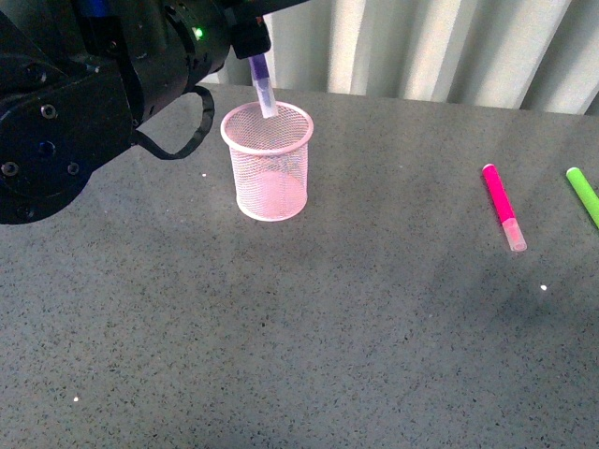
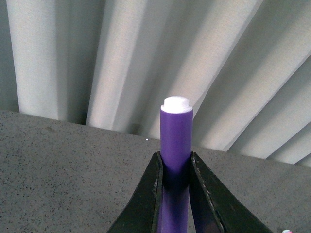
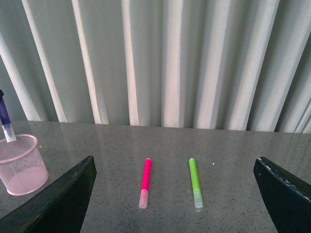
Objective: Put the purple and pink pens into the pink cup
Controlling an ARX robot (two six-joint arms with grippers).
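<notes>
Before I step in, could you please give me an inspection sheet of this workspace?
Surface: grey speckled table, a few white specks.
Job's things: purple pen held nearly upright, pale cap end down at the mouth of the pink cup; pink pen lies flat on the table, far to the cup's right.
Clutter: green pen lies flat beside the pink pen.
Grippers: left gripper shut on the purple pen; right gripper open, empty.
Cables: black cable loops from the left arm near the cup.
Surroundings: pale pleated curtain behind the table.
</notes>
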